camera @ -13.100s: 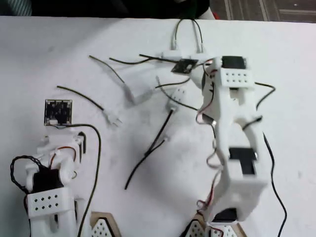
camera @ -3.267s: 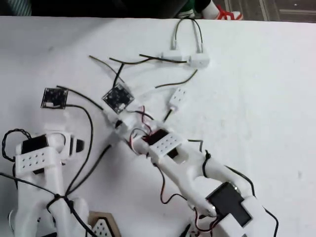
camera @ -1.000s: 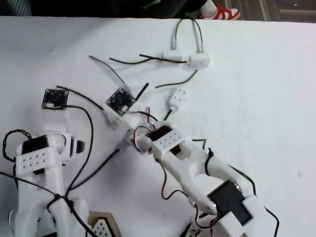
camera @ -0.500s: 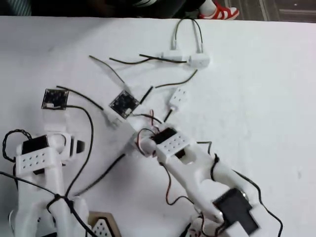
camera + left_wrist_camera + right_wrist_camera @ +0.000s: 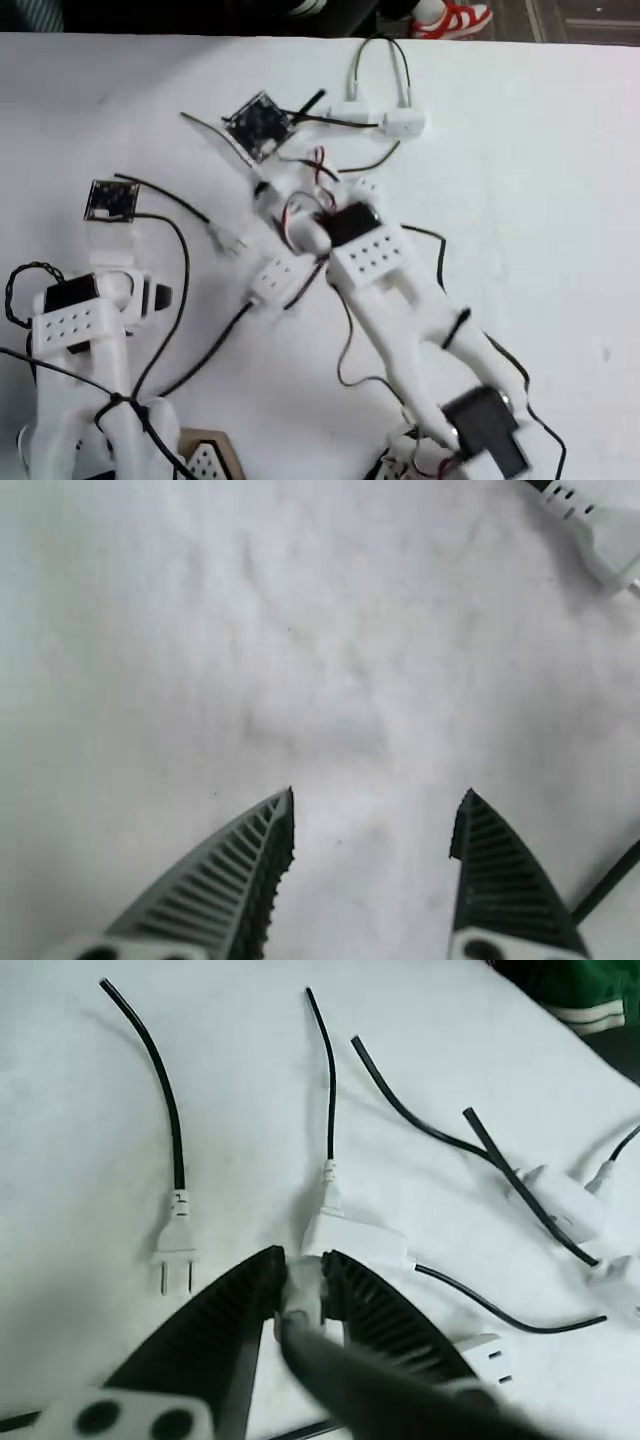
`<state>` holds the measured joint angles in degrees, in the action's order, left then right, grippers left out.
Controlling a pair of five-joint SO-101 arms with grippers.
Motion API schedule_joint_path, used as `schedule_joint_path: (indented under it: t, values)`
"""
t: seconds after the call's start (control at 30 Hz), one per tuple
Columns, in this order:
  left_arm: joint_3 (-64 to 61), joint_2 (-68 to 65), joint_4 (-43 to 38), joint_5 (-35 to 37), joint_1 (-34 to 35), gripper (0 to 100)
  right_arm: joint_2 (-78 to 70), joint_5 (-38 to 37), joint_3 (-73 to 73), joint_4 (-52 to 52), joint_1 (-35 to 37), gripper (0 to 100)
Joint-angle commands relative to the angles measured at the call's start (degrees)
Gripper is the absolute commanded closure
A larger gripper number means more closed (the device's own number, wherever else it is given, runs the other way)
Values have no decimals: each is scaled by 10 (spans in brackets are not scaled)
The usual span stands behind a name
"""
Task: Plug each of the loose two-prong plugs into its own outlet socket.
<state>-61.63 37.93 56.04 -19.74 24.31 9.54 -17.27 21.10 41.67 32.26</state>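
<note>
Right hand point(image 5: 303, 1260) tight on plug point(image 5: 297, 1296).

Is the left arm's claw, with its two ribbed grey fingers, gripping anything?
No, the left gripper has its ribbed grey fingers wide apart over the white table, with nothing between them.

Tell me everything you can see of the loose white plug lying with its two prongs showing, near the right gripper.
The plug is small, white and plastic-looking, with two thin prongs at one end and a thin black cord curving away from the other. It lies flat on the white table, unplugged. The right gripper, shut on another white connector, sits close beside it without touching.
</note>
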Motion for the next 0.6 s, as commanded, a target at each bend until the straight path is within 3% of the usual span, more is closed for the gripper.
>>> schedule_joint_path:
  t: [0.0,0.3,0.57]
  values:
    - [-1,15,-9,2,4,737,-14,0,-43,22,-3,981]
    - [-1,15,-9,2,4,737,-14,1,-20,142,8,981]
    - [-1,15,-9,2,4,737,-14,1,124,25,42,981]
